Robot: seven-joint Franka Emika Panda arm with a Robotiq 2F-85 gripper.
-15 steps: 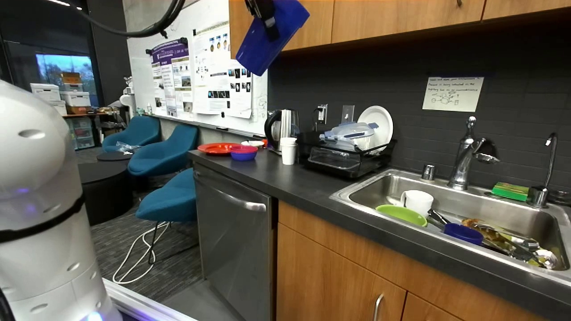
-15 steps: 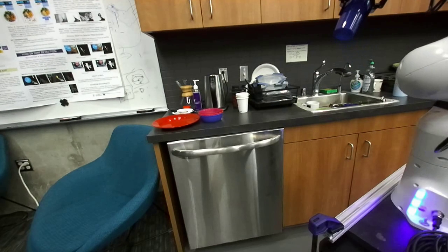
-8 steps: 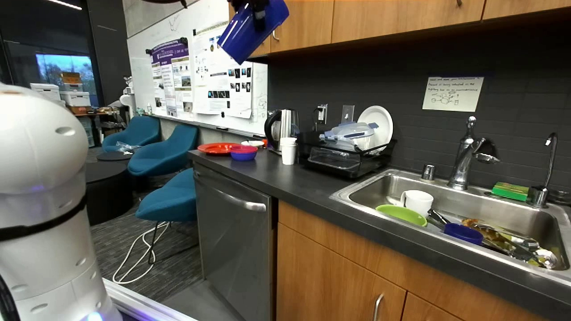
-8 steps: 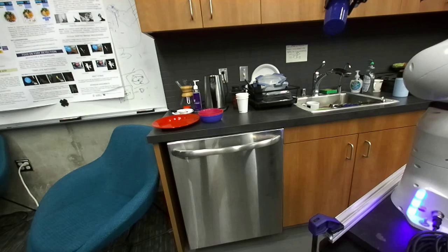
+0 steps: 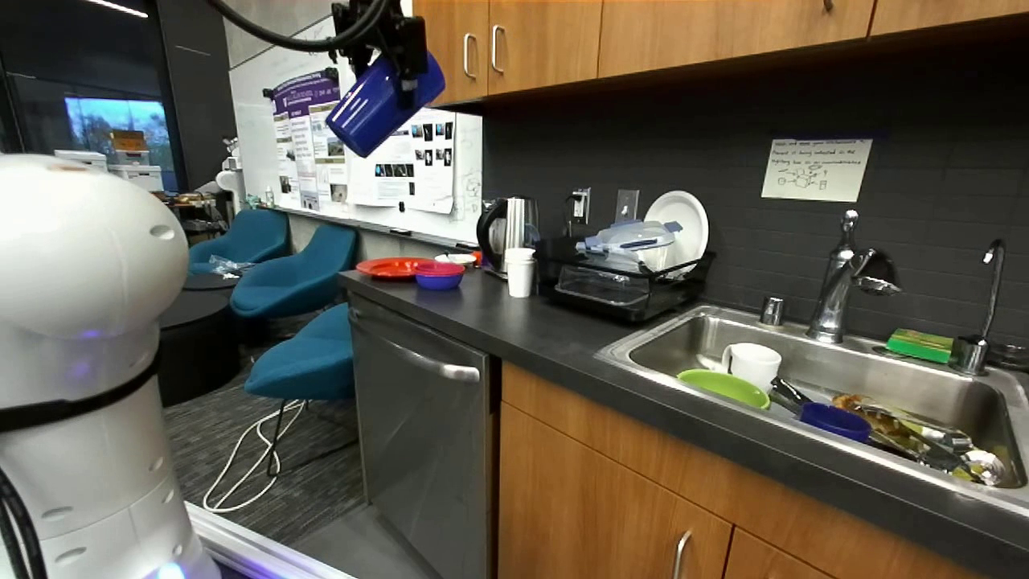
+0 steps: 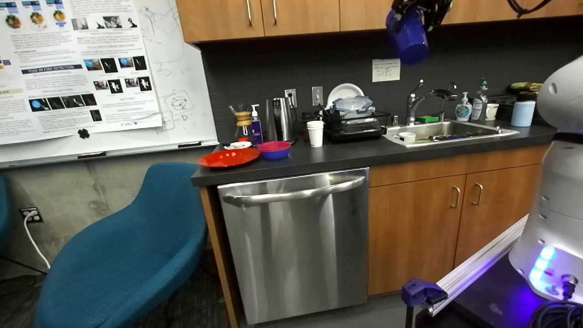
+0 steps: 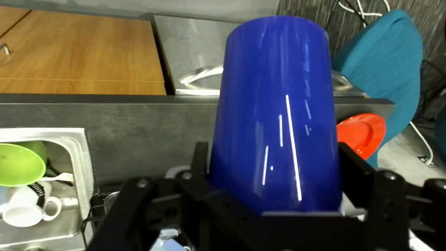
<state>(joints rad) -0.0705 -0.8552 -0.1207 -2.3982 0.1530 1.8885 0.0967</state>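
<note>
At the left of an exterior view, the robot's white arm [image 5: 84,265] stands in the foreground, with teal chairs [image 5: 293,273] behind it. To the right, high in front of posters [image 5: 309,133], a blue cup [image 5: 371,110] hangs in mid-air, tilted, its lower end toward the left. The gripper [image 7: 273,151] is clasped around it; in the wrist view its black fingers [image 7: 199,158] hold the cup from both sides. The cup is well above the dark countertop [image 5: 514,326] and apart from everything that rests there.

Along the countertop, a red plate [image 5: 386,268] comes first, lying flat, with a pinkish-red bowl [image 6: 274,146] stacked on a blue bowl [image 6: 275,154] just beside it. Below these is a stainless-steel dishwasher [image 5: 422,426]. Next come a steel electric kettle [image 5: 521,223] with a black handle and, near it, a stack of white paper cups [image 5: 519,277]. A black dish rack [image 5: 631,301] follows, bearing clear plastic food containers [image 5: 631,237] and a round white plate [image 5: 687,213] that stands on edge.

Farther right, the stainless-steel sink [image 5: 908,384] holds a light-green bowl [image 5: 723,386], a white mug [image 5: 754,363] just beside it, a dark-blue dish [image 5: 834,420] and a jumble of utensils [image 5: 940,454]. A chrome faucet [image 5: 832,297] rises behind the sink; a green sponge [image 5: 920,346] lies at its back edge, near a slim curved tap [image 5: 994,297] at the far right.
</note>
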